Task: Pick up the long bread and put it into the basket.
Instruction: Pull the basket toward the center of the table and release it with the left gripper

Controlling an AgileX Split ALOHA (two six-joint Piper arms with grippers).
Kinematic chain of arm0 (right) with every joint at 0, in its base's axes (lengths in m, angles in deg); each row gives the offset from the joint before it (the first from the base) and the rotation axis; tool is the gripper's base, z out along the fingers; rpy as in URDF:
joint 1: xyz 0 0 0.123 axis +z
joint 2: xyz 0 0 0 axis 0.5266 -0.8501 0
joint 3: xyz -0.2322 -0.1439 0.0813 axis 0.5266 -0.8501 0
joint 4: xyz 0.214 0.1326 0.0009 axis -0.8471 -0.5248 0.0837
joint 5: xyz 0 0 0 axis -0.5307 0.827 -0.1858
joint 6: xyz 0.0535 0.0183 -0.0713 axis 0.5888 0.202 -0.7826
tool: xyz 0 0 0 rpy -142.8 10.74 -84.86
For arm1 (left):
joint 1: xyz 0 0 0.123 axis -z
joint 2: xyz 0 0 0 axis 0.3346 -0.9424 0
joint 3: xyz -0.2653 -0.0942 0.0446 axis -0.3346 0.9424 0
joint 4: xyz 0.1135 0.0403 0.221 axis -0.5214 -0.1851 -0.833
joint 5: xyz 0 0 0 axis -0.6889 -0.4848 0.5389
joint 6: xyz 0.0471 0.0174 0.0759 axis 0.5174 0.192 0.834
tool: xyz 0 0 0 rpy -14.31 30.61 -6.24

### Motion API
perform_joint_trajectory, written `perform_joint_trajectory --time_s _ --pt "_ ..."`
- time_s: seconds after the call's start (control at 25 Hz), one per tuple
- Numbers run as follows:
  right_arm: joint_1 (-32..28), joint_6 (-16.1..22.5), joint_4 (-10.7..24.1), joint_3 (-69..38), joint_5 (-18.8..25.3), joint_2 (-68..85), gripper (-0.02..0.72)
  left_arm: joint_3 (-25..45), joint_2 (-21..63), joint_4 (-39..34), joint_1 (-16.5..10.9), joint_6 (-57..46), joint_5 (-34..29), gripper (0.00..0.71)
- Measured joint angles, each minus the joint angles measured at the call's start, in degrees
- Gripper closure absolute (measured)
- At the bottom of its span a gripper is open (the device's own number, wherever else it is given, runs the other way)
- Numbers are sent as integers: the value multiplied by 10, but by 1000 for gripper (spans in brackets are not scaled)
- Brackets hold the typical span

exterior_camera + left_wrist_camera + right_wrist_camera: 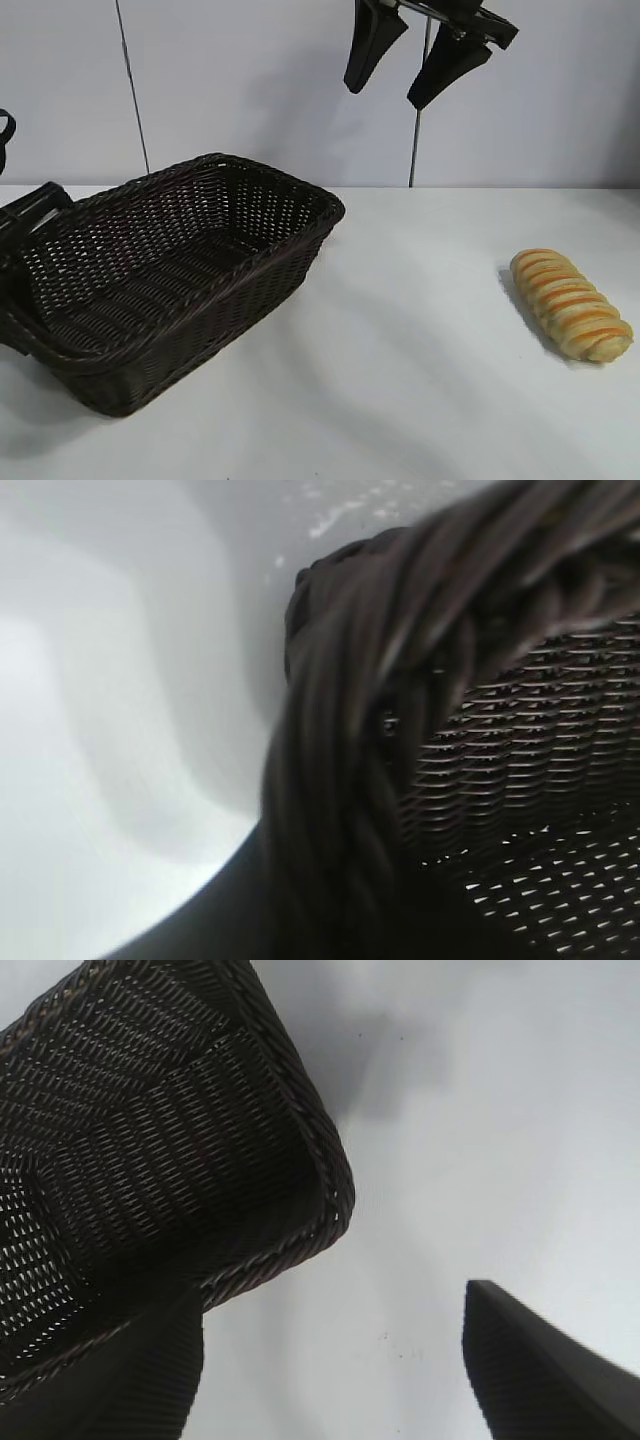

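1. We find the basket (170, 280) at the left of the white table (400, 400), its near-left end reaching the left edge of the exterior view and its far-right corner pointing toward the table's middle.
2. We find a wide bare stretch of table between the basket's right wall and the long bread (571, 304), and more bare surface along the near side.
3. We see the right gripper (395, 90) hanging high over the far middle of the table, its two dark fingers spread apart and holding nothing.
4. In the right wrist view, its fingers (540, 1370) frame bare table beside the basket's corner (330, 1175).
5. We see the left gripper (25, 215) at the basket's left end, against the braided rim (340, 780); its jaws are clenched on that rim, which fills the left wrist view at close range.
6. We find the long bread lying flat at the right of the table, well apart from both grippers and outside the basket.
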Motion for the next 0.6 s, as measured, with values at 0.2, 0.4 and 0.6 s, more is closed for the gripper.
perform_joint_trajectory --time_s 0.2,0.4,0.6 --pt "0 0 0 0 0 0 177 -35 0 -1 0 21 -16 613" --pt "0 0 0 0 -1 0 177 -61 -17 -5 0 67 -58 613" --pt "0 0 0 0 -1 0 177 -102 -47 -8 0 110 -92 613"
